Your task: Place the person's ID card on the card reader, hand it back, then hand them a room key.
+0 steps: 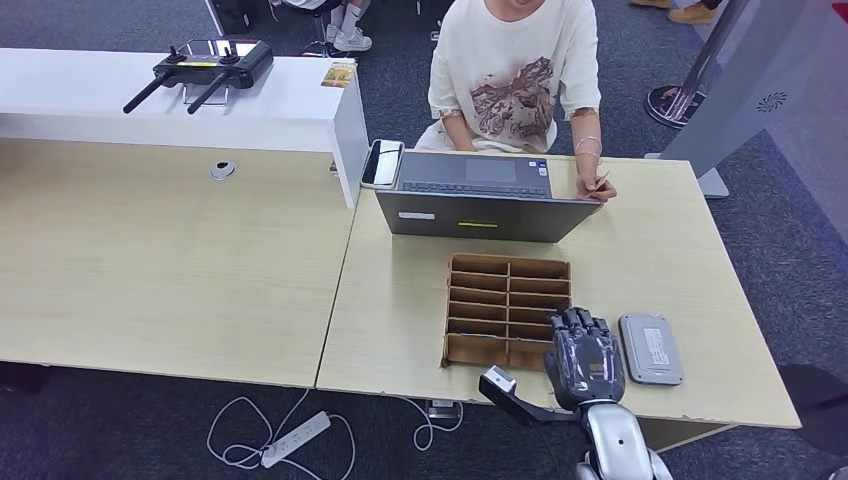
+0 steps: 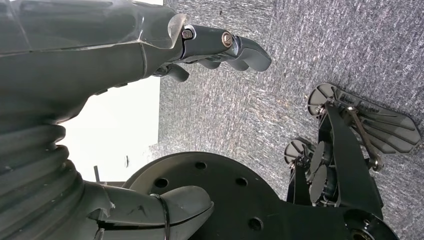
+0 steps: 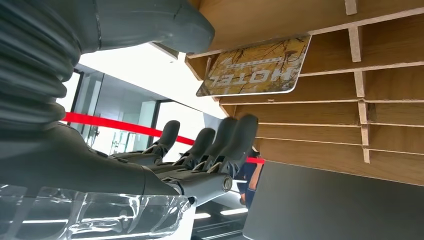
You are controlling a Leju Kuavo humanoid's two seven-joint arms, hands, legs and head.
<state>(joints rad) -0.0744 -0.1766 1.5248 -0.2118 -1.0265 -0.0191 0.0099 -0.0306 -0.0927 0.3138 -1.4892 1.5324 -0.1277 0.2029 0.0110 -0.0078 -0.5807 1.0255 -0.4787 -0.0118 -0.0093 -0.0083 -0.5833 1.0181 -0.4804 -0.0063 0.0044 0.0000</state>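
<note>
Right hand (image 1: pixel 583 352): released, fingers apart, over the wooden tray (image 1: pixel 508 310)'s 5 o'clock corner.
Room key (image 3: pixel 255 67): apparently standing in a slot.
Left hand (image 2: pixel 100 55): released, hanging over carpet.
Card reader (image 1: pixel 650 348): on the bench (image 1: pixel 660 240), at 3 o'clock of the right hand.

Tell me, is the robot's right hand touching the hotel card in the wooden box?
Apart. In the right wrist view, the right hand has its fingers spread below the hotel card, with bare wooden box dividers showing between them.
</note>
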